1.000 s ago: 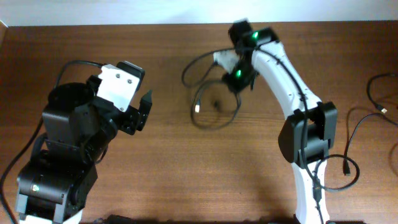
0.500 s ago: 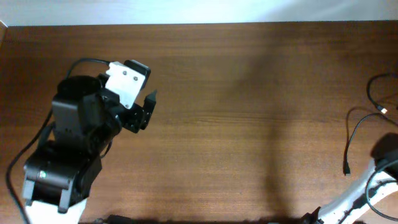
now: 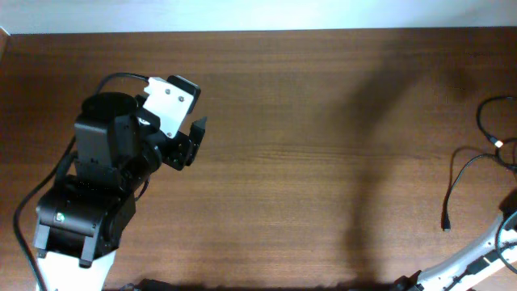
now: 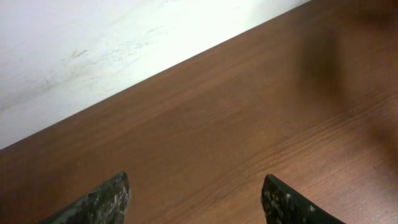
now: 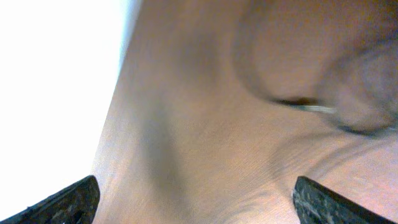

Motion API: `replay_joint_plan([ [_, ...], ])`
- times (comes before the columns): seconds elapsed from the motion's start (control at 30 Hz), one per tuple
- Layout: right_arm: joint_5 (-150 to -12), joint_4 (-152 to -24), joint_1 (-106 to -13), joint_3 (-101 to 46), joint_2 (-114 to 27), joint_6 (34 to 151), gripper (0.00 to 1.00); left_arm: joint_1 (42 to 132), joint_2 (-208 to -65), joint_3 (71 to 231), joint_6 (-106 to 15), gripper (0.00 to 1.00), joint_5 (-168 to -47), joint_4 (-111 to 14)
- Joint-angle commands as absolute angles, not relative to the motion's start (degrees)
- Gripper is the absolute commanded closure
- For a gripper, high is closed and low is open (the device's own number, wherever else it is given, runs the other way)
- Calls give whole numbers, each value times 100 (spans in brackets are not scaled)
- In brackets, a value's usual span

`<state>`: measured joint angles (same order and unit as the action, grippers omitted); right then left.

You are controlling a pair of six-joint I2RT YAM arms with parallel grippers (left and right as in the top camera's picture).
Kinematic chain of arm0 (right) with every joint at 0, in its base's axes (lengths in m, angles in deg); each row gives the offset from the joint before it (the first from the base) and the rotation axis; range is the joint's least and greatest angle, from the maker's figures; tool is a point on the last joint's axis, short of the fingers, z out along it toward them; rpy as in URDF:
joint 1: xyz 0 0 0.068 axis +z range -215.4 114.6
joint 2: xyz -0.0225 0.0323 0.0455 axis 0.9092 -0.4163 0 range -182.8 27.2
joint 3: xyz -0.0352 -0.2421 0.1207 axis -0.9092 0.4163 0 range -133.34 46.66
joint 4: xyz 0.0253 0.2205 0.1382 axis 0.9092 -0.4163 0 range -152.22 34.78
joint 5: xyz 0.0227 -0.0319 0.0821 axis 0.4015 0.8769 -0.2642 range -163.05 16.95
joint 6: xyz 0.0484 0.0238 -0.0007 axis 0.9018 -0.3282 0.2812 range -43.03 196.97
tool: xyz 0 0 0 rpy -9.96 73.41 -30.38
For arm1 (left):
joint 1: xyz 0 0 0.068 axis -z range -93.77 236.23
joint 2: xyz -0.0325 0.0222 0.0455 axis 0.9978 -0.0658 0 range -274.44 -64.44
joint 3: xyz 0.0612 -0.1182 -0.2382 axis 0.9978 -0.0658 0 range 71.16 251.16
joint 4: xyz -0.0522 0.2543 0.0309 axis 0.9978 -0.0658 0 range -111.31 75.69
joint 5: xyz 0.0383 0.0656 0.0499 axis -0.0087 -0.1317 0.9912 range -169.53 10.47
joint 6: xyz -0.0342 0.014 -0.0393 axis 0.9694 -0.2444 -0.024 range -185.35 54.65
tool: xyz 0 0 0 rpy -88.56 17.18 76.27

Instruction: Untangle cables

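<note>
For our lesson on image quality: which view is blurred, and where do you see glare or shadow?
Right wrist: heavily blurred, the cable smeared, left edge blown out white. Left wrist: sharp, wall bright. Overhead: sharp, soft shadow on the table.

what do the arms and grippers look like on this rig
The left arm is mostly chunky black housings, with a white base link and a white plate with small screws at the wrist; a thin black wire loops off it. Only a slim white link of the right arm shows. Both the left gripper and the right gripper have dark, speckled fingers.
</note>
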<state>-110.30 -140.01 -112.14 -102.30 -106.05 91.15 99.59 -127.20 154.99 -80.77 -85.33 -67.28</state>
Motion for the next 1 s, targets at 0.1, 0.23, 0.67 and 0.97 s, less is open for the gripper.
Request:
replay_joint_plan([
  [0.1, -12289, -14854, -9113, -10875, -9781, 6087, 1, 9955, -12556, 15526, -8169, 33, -8370, -6713],
  [0.23, -10967, -15256, -7540, -11152, -8398, 6120, 1, 9955, -11826, 15526, -8169, 34, -8007, -6717],
  [0.67, -8668, -15254, -6353, -9242, -2614, 7305, 1, 9957, -9321, 15528, -7712, 35, -7561, -7327],
  [0.97, -8421, -15251, -6353, -5068, 1248, 7451, 1, 9957, -9135, 15528, -7712, 30, -7563, -7803],
])
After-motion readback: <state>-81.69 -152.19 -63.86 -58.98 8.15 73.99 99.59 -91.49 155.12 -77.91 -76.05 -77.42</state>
